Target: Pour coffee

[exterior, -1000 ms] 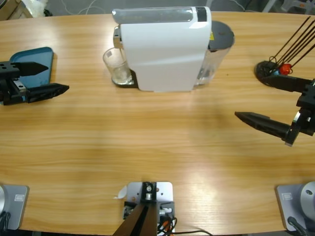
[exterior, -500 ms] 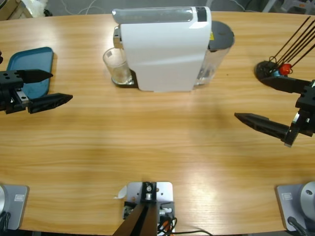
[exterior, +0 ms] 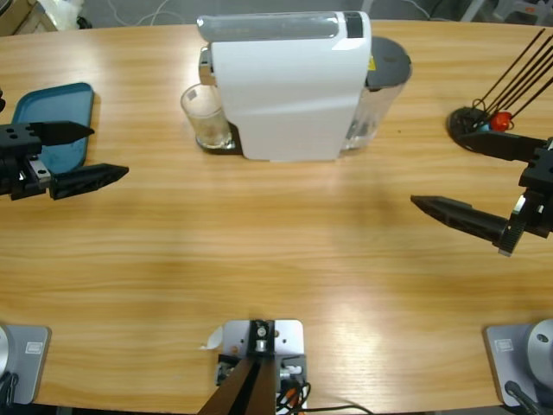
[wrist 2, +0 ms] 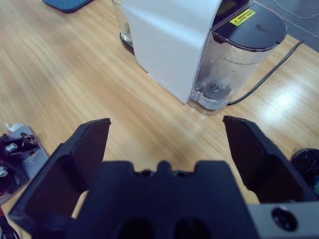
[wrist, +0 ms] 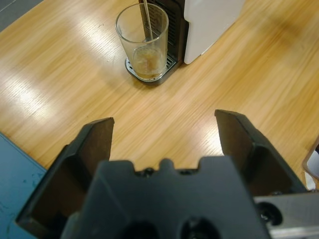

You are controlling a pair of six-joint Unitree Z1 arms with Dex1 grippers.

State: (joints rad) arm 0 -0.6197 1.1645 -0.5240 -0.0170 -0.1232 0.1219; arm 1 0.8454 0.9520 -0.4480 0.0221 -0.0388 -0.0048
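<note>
Glass [wrist: 143, 41]: little coffee, under machine [exterior: 285, 85] | both arms' jaws apart, empty

a: what's carrying everything?
b: a long wooden table [exterior: 259, 251], its grain running side to side.
a: what's sitting directly on it?
b: a white coffee machine [exterior: 285, 86] is standing near the far edge, with a clear water tank [exterior: 380, 95] at its right end. a blue tray [exterior: 52, 121] is lying at the left, and a black stand [exterior: 471, 125] with thin rods is sitting at the right.
a: and the glass [exterior: 204, 117]?
b: it's standing on the machine's drip grate, not on the wood, 1 thin stream running into it.
</note>
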